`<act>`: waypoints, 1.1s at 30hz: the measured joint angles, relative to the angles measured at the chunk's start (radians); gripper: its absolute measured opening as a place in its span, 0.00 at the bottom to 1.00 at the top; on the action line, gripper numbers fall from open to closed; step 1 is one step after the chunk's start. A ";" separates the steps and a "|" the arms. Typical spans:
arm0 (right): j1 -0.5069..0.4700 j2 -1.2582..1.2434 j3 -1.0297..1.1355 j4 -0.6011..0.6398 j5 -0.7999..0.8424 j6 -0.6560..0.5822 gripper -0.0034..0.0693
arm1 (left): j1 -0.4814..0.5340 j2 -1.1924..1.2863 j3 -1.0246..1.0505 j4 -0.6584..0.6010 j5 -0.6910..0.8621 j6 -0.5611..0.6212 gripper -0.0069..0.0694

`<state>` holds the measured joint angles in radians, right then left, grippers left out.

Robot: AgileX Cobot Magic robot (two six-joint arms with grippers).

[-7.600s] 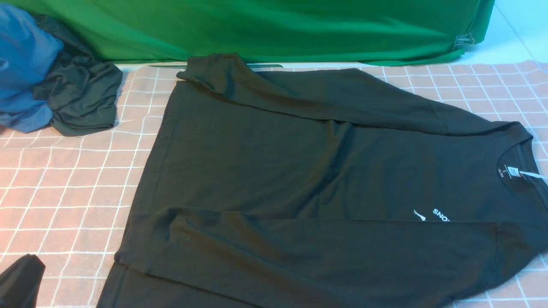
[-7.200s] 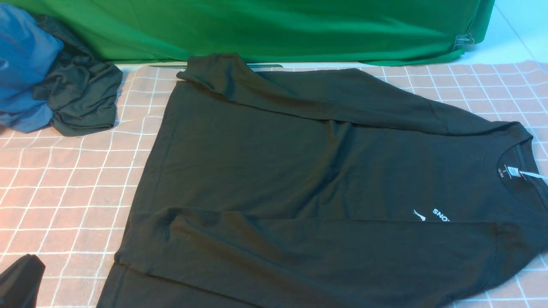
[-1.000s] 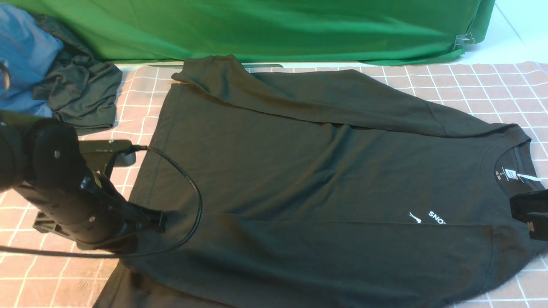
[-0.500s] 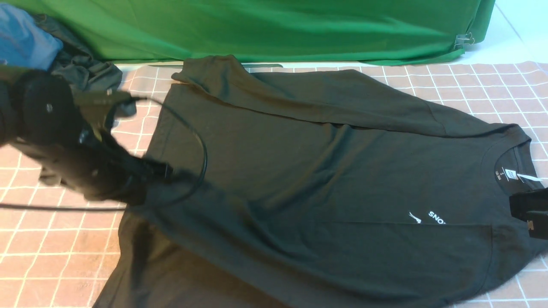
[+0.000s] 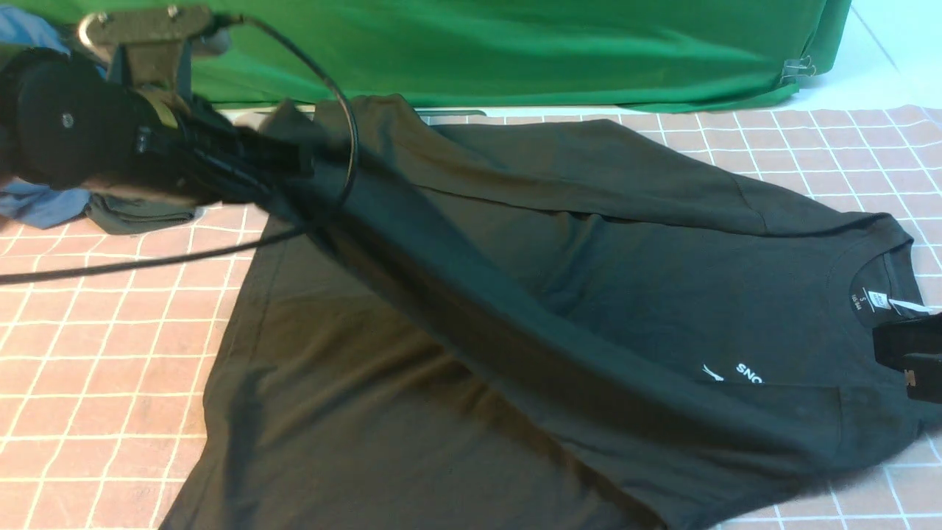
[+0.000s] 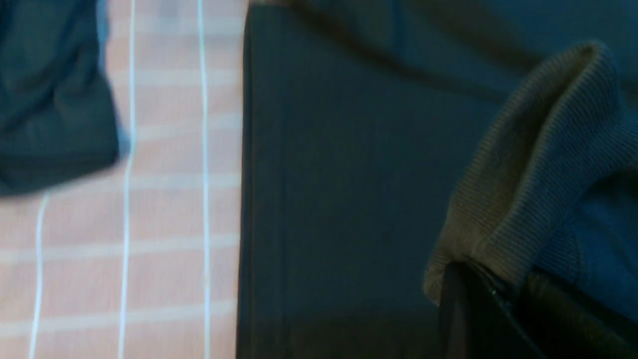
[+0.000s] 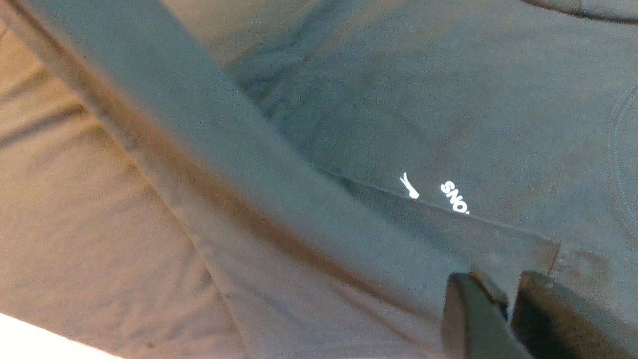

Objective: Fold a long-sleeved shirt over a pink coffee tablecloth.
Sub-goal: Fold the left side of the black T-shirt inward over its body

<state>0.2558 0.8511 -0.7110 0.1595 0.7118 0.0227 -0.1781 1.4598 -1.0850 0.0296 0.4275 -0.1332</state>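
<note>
Left claw (image 5: 298, 158) has lifted the gripped long-sleeved shirt (image 5: 625, 280) cuff; right claw (image 7: 498, 284) hovers near shoulder; pink coffee tablecloth (image 5: 96, 353), green fabric (image 5: 515, 51) behind.

Blur smears left claw (image 5: 313, 158) — frame crops right claw (image 5: 896, 353).

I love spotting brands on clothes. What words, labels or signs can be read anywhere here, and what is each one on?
"SNO": white letters on the chest of the long-sleeved shirt; the rest is hidden under a fold of the cloth.
Small white logo mark beside them: a sign, no words.
Neck label inside the collar: print too small to read.
</note>
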 joint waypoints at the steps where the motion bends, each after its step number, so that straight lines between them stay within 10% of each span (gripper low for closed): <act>1: 0.000 0.000 0.000 0.000 -0.001 0.000 0.27 | 0.000 0.002 -0.002 0.000 -0.027 0.001 0.18; 33: 0.000 0.000 0.000 0.029 0.001 0.000 0.35 | 0.005 0.296 -0.005 0.330 -0.242 -0.101 0.31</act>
<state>0.2558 0.8511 -0.7110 0.1884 0.7124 0.0227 -0.1732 1.7553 -1.0895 0.3600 0.1852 -0.2343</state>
